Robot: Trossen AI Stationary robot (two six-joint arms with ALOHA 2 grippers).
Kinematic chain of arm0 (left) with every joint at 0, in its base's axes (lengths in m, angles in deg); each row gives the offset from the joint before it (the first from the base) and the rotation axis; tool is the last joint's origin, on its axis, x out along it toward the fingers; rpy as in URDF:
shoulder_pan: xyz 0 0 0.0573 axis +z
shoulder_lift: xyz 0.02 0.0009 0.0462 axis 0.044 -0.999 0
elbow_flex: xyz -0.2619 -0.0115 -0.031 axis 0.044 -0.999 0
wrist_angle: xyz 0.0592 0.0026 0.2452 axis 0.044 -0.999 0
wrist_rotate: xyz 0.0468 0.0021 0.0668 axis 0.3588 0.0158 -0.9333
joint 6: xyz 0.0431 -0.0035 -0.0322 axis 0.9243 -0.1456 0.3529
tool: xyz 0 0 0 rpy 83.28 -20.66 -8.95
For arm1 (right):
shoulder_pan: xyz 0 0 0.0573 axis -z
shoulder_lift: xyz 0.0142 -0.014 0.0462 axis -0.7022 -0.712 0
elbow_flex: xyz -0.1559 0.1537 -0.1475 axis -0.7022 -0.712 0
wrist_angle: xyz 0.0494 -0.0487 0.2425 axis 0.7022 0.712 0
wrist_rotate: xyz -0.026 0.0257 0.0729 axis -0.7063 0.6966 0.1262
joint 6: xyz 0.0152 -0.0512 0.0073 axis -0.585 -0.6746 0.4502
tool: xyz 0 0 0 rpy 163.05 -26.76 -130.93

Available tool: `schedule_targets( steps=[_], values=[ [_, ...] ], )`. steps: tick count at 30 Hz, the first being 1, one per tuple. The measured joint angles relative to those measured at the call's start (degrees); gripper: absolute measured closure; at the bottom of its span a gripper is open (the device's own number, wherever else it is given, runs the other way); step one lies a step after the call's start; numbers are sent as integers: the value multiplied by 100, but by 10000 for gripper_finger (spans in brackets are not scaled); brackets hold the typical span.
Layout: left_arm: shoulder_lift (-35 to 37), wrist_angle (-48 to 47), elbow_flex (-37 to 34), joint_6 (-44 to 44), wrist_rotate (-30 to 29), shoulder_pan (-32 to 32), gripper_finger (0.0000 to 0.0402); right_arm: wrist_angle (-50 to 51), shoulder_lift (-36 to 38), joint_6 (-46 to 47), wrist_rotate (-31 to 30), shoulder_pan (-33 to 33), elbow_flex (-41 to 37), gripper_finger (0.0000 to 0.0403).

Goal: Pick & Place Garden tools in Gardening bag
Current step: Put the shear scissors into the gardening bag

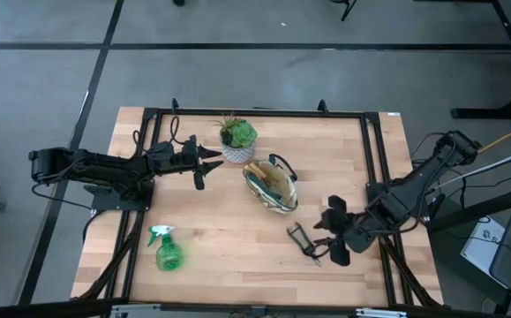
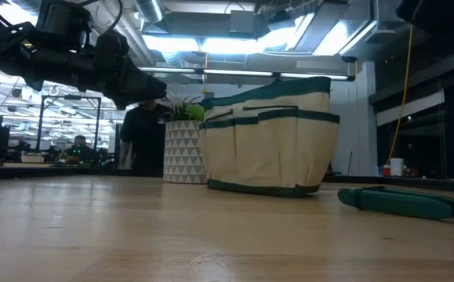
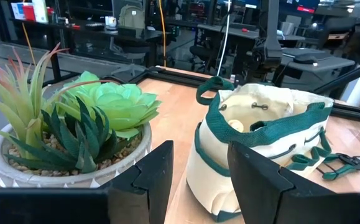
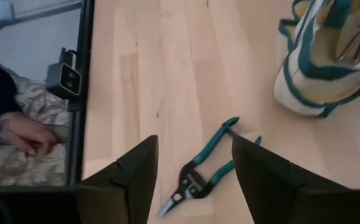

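Note:
The cream gardening bag [image 1: 271, 185] with green trim stands upright on its base at the table's middle; wooden tool handles [image 1: 257, 170] stick out of it. Green-handled pruners [image 1: 303, 241] lie flat on the table, right of the bag and nearer the front. The green spray bottle [image 1: 168, 251] stands upright at the front left. My right gripper [image 1: 331, 231] is open, just right of and above the pruners [image 4: 199, 171]. My left gripper [image 1: 204, 163] is open in the air, left of the plant pot and the bag [image 3: 254, 149].
A potted green plant [image 1: 236, 141] in a white patterned pot stands just behind and left of the bag. A black frame [image 1: 264, 113] runs around the table. A person's hand [image 4: 24, 134] shows beyond the table's edge. Bare wood lies at the table's front middle.

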Motion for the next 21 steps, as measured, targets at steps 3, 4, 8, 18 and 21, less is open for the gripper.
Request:
schedule_targets(
  steps=[3,4,8,18,21],
  values=[
    [0,0,0,1,0,0,253,10,0,251,-4,-94,0,194],
    [0,0,0,1,1,1,253,10,0,306,-4,-119,0,194],
    [0,0,0,1,0,0,253,7,-21,499,-6,-180,0,194],
    [0,0,0,2,0,0,253,119,-486,922,66,-269,-2,194],
    [0,0,0,2,0,0,253,139,-624,1078,74,-267,-2,194]
  ],
)
